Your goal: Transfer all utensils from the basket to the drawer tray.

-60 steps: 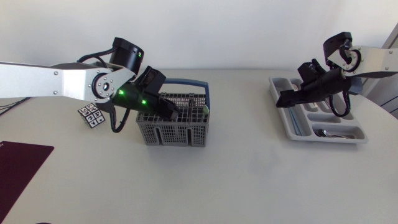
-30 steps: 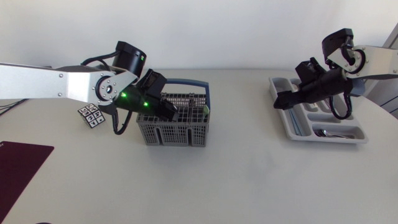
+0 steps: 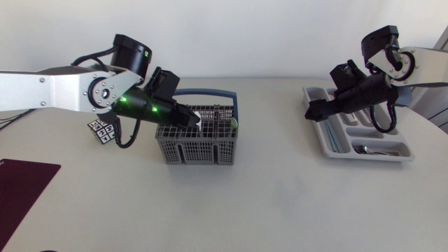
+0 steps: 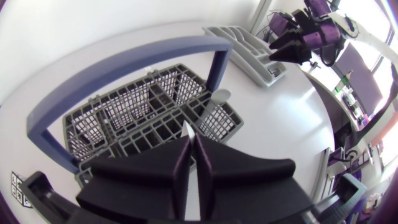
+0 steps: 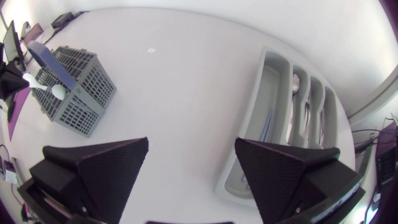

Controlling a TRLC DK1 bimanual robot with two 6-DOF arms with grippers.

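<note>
Basket (image 3: pixel 196 150) and drawer tray (image 3: pixel 395 147) stand well apart on the white table (image 3: pixel 280 203).

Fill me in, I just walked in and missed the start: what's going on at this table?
The left gripper is shut on a thin white utensil and holds it just above the grey basket. At least one more white piece stands in a corner compartment of the basket. The right gripper hangs open and empty over the near end of the drawer tray, which already holds a spoon and other cutlery.
</note>
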